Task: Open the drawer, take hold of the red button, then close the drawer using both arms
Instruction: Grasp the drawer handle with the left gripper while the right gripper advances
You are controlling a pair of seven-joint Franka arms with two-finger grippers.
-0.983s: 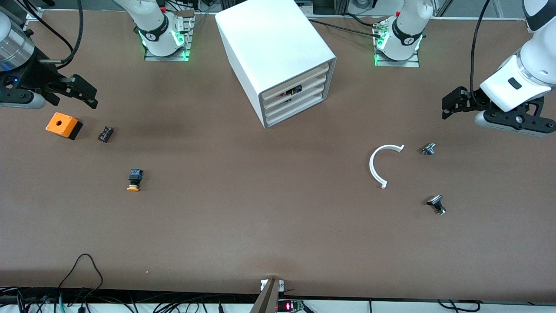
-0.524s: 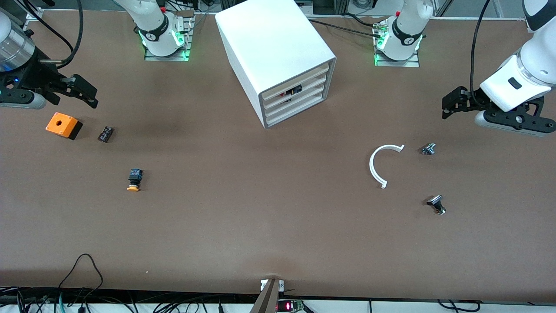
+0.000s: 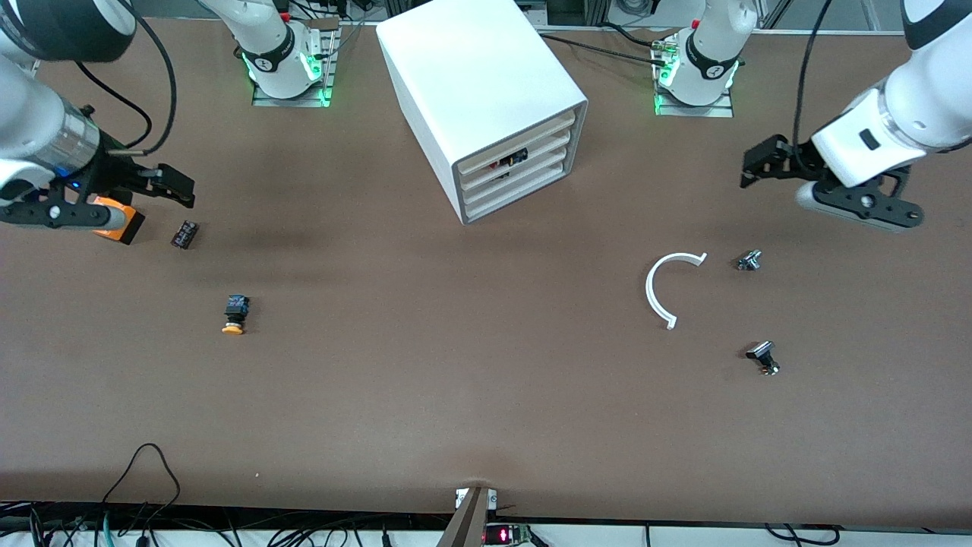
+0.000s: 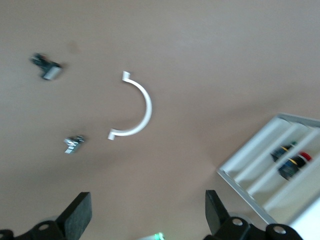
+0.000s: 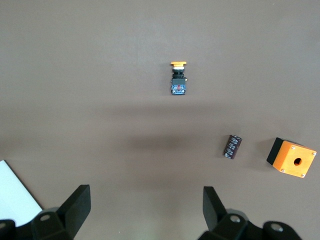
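Worktop (image 3: 456, 395) near zone: black knob (image 3: 762, 357) toward left arm's end; yellow button (image 3: 235, 313) toward right arm's end; white arc (image 3: 659, 287) and metal part (image 3: 749, 260) farther up.

Capacitor (image 3: 184, 233), orange box (image 3: 121, 222) beside it.

Right gripper (image 3: 173, 190) over orange box, jaws apart, empty. Left gripper (image 3: 755, 167) over bare worktop above metal part, jaws apart, empty. Judgement: left heading for white arc, right staying near orange box.

Drawer (image 3: 520, 156) not pulled out; red button (image 4: 299, 161) inside it, seen through gap. Opening not begun.
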